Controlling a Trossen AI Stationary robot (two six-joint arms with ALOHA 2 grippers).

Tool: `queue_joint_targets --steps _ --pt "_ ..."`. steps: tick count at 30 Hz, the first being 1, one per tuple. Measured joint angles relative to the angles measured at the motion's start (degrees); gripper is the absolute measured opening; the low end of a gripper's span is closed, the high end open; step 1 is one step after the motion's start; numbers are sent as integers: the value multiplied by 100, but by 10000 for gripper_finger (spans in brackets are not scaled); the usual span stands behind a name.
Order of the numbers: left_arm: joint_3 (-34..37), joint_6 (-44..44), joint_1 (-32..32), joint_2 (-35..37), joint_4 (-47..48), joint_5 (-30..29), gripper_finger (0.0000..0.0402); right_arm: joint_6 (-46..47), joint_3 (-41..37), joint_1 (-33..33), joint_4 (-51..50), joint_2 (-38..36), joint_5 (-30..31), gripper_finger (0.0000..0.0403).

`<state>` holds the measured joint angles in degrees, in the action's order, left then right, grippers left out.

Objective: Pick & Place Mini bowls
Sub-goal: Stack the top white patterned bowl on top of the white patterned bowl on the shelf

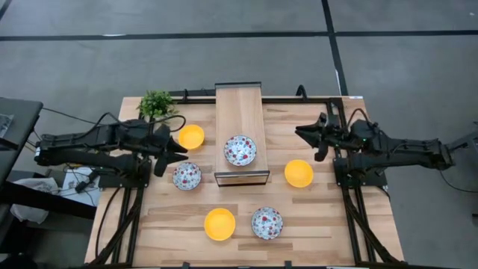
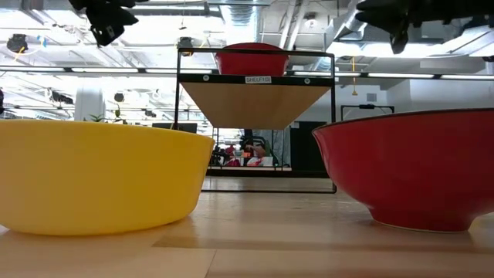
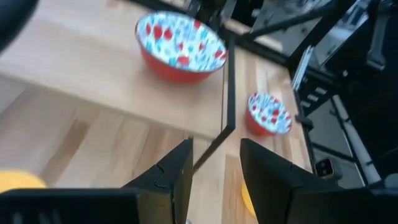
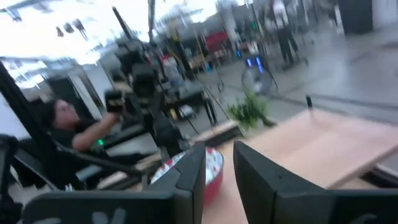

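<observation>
The wooden table [image 1: 314, 217] carried a raised wooden shelf [image 1: 240, 112] at its twelve-o'clock side, and one floral bowl [image 1: 240, 150] already sat on the shelf's near end. The other five mini bowls lay on the table: a yellow bowl [image 1: 191, 137] at ten o'clock of the shelf bowl, a floral bowl [image 1: 187, 176] at eight, a yellow bowl [image 1: 219, 224] at seven, a floral bowl [image 1: 267, 223] at five, and a yellow bowl [image 1: 299, 173] at four.

The left gripper [image 1: 173, 149] hung between the two nine-o'clock bowls, fingers apart and grasping nothing; a descent there would likely have clipped a rim and skidded a bowl.

The right gripper [image 1: 305, 134] hovered at three o'clock of the shelf, jaws partly parted, empty. A careless swing could have struck the shelf frame.

The potted plant [image 1: 155, 103] risked toppling behind the left arm.
</observation>
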<state>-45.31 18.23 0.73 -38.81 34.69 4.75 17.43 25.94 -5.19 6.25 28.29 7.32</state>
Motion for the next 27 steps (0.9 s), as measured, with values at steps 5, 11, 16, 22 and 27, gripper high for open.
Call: queue_joint_targets --steps 5,11,16,22,27 --pt "-249 416 0 -192 731 1 132 -266 -648 -4 1145 -457 -177 72" --pt "-255 1194 0 -199 1808 2 132 -298 -1118 -4 1310 -846 -241 72" --pt "-255 1698 0 -199 2272 1 132 -722 -1253 -11 1026 -842 -239 72" --pt "-255 1679 0 -199 2270 87 132 -600 -1253 -20 651 -845 -239 72" --pt "-255 1679 0 -199 2221 88 132 -98 -1253 -20 380 -845 -255 72"
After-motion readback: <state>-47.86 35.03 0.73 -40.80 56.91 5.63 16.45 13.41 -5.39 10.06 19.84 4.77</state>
